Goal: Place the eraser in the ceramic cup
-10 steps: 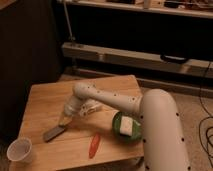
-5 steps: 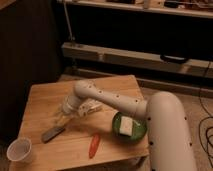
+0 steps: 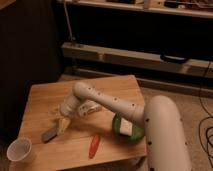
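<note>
A dark grey flat eraser lies on the wooden table near its front left. A white cup stands at the table's front left corner, a little left and in front of the eraser. My gripper hangs at the end of the white arm, low over the table, its tips just right of the eraser and clear of it.
A red-orange carrot-like piece lies near the front edge. A green bowl with something white in it sits at the right, partly behind the arm. A small white object lies behind the wrist. Shelving stands behind the table.
The arm has swung slightly and the gripper has risen a little. The eraser and cup have not moved.
</note>
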Controlling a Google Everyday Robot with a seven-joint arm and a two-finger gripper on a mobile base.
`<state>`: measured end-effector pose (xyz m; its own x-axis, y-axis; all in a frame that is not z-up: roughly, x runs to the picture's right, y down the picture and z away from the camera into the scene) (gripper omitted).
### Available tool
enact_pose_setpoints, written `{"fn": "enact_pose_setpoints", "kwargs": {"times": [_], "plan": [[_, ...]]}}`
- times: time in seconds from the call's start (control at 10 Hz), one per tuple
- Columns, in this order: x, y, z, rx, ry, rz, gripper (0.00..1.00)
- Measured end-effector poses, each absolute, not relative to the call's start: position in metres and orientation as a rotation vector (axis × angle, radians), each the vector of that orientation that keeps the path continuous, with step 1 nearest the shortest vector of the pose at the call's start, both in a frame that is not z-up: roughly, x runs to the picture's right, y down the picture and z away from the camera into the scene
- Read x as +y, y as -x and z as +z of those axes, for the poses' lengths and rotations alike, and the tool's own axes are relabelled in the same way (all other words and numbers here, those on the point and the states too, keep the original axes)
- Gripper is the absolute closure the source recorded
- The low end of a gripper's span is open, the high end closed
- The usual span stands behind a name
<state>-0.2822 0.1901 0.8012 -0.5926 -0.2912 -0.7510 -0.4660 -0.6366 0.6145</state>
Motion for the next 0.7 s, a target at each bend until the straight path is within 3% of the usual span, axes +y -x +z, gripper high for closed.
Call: {"fn": "enact_pose_setpoints", "kwargs": {"times": [0.2,0.7], "plan": [[0.209,0.289,0.800,1.379,1.298,2.334,0.20],[0.211,0.278,0.790,1.363,1.135,2.365,0.20]]}}
